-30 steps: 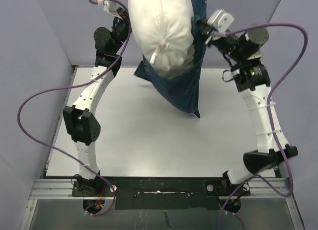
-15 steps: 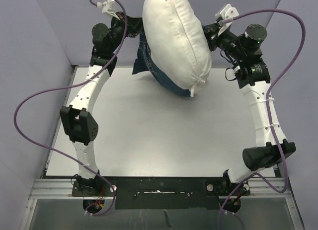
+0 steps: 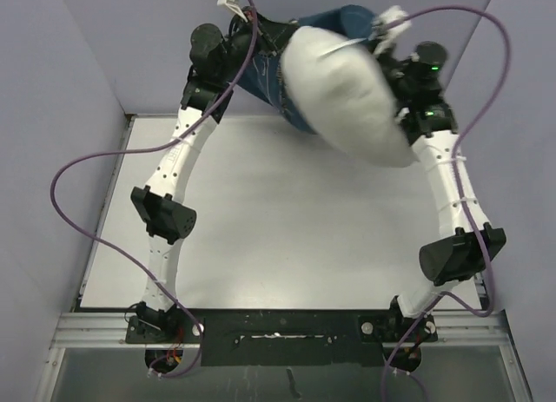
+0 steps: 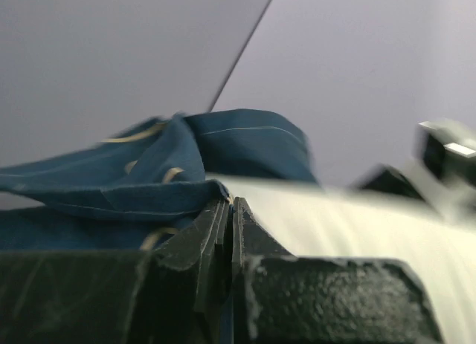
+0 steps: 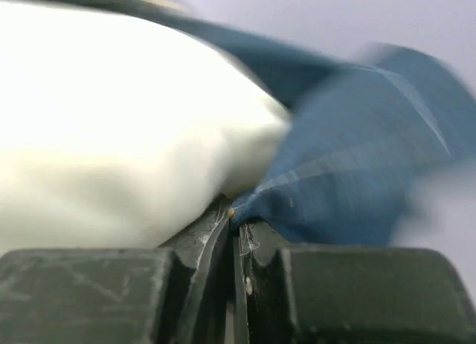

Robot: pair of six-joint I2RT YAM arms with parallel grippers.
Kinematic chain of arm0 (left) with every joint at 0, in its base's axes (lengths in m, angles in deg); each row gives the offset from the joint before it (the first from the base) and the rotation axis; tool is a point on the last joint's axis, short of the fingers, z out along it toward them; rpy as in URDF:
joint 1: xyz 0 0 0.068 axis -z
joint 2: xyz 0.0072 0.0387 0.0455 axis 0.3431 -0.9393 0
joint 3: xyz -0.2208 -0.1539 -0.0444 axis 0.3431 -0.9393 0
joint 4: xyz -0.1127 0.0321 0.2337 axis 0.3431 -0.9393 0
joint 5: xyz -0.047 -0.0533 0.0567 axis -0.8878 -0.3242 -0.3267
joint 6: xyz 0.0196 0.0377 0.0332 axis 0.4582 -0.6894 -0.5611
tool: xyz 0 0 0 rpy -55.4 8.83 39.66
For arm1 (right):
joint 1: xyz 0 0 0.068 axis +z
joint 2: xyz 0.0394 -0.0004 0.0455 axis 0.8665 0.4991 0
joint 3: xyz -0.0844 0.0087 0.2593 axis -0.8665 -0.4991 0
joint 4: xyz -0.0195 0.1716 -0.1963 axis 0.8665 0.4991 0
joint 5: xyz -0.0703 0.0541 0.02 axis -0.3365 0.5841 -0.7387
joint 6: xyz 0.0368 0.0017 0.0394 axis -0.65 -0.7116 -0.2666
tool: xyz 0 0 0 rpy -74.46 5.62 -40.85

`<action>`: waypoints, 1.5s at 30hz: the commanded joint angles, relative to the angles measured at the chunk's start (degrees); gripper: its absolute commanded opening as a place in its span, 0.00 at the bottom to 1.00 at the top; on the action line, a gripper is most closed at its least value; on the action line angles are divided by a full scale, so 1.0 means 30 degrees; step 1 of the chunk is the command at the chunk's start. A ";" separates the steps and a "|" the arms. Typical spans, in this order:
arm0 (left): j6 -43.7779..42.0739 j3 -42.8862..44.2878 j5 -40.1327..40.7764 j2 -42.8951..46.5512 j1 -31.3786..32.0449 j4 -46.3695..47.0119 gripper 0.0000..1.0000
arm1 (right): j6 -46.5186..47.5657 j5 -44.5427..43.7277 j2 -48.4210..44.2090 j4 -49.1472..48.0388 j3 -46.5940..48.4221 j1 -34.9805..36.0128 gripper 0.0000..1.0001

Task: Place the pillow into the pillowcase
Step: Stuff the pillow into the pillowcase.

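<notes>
1. Lilac walls back the grey table. You have the pillow and the pillowcase lifted off it at the far edge, the blurred pillow towards the right.
2. The left jaws are pinched shut on a blue hem. The right jaws are shut on another edge, with the pillow pressing beside them. That probably keeps the mouth spread so the pillow can slide in.
3. Your left arm and right arm both stretch far and upward, wrists high, converging on the bundle.
</notes>
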 commanded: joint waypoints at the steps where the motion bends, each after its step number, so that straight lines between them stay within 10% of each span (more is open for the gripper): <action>1: 0.1079 -0.1133 0.1435 0.0708 -0.3479 -0.0123 0.00 | 0.0334 0.6897 -0.4218 -0.3454 -0.1171 1.0635 0.00; 3: 0.1240 -0.1247 0.1322 0.0944 -0.3834 -0.0458 0.00 | 0.0617 0.6010 -0.3239 -0.2312 0.0872 1.0325 0.00; 10: 0.0688 -0.3123 0.1827 0.2659 -0.1725 -0.1495 0.00 | -0.2103 0.0612 0.1567 -0.1508 0.5815 -0.1902 0.00; 19: 0.3341 0.2037 0.3949 -0.1160 -0.1753 -0.5274 0.00 | 0.1672 0.6006 -0.4611 -0.1672 -0.2230 1.0708 0.00; 27: 0.2655 -0.1969 0.4395 0.2324 -0.2614 -0.4216 0.00 | -1.0396 0.1769 0.0965 -0.5584 0.6420 -0.2656 0.00; 30: 0.2845 -0.1341 0.4460 0.2345 -0.2813 -0.4748 0.00 | -1.0032 0.1656 -0.0029 -0.4790 0.4098 -0.1757 0.00; 36: 0.2906 0.0730 0.4292 0.1304 -0.2701 -0.5782 0.00 | -0.3787 0.3125 -0.3883 -0.3356 -0.1147 0.7838 0.00; 45: 0.0431 -0.1216 0.4084 0.3303 -0.2901 -0.4856 0.00 | -0.4639 0.2543 -0.4006 -0.3681 -0.4181 0.1786 0.00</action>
